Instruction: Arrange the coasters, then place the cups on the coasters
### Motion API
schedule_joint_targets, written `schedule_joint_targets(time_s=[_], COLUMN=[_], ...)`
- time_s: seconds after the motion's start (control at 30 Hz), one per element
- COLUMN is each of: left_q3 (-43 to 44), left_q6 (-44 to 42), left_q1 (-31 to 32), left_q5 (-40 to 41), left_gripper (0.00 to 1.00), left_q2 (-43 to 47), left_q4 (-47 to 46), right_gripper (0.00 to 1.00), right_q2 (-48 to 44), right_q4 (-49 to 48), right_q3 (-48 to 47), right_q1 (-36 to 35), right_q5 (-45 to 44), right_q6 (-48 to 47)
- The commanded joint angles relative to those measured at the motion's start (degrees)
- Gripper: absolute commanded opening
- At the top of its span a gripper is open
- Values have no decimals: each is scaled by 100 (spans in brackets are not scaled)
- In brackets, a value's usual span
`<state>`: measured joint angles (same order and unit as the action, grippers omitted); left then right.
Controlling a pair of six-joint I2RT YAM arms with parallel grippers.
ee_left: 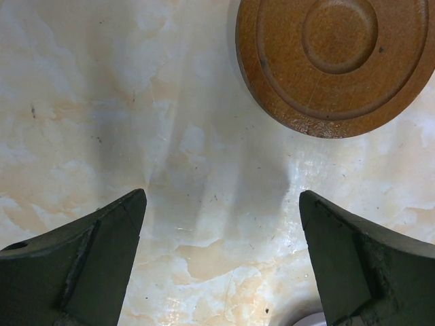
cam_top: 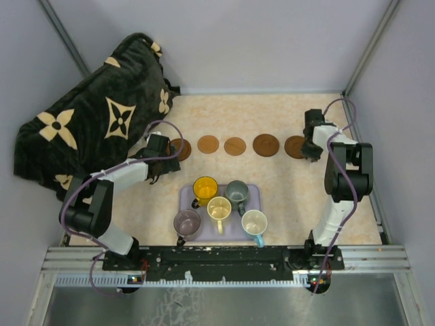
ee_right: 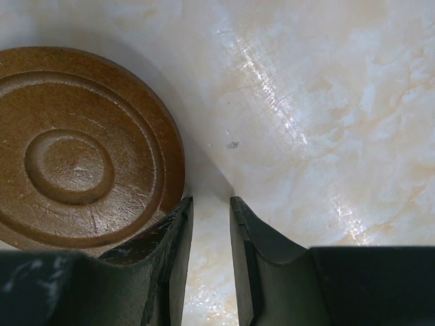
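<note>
Five brown coasters lie in a row across the table, from the leftmost coaster to the rightmost coaster. Yellow cup, dark grey-green cup, cream cup, mauve cup and white cup stand on the lavender tray. My left gripper hangs wide open over bare table, just short of the leftmost coaster. My right gripper stands beside the rightmost coaster; only a narrow gap separates its jaws, and nothing is between them.
A dark blanket with a cream flower pattern is heaped at the back left, close to the left arm. Grey walls enclose the table on three sides. The tray sits between the two arm bases near the front edge.
</note>
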<state>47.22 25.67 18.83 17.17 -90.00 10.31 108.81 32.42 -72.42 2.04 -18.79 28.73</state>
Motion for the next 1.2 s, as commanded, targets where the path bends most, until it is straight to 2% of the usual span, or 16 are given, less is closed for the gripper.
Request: schedule_joint_targets(time_s=[0.0, 0.23, 0.37, 0.63, 0.97, 1.17], left_q3=[88, 240, 272, 598, 848, 811], left_q6=[-31, 109, 180, 259, 376, 440], left_q1=[-46, -46, -46, -46, -56, -55], left_q5=[79, 455, 455, 422, 472, 637], left_gripper=[100, 100, 100, 100, 100, 100], left_q2=[-126, -359, -500, -902, -1234, -1115], left_q4=[-30, 253, 113, -55, -93, 81], right_gripper=[30, 30, 29, 28, 28, 28], right_q2=[143, -563, -1041, -2113, -2286, -2393], right_q4=[62, -24, 5, 212, 282, 289], right_q3=[174, 964, 1373, 1636, 1538, 1555], right_q1=[52, 42, -3, -244, -257, -297], right_q5=[63, 233, 269, 134, 179, 202], right_q6=[78, 168, 161, 98, 49, 20])
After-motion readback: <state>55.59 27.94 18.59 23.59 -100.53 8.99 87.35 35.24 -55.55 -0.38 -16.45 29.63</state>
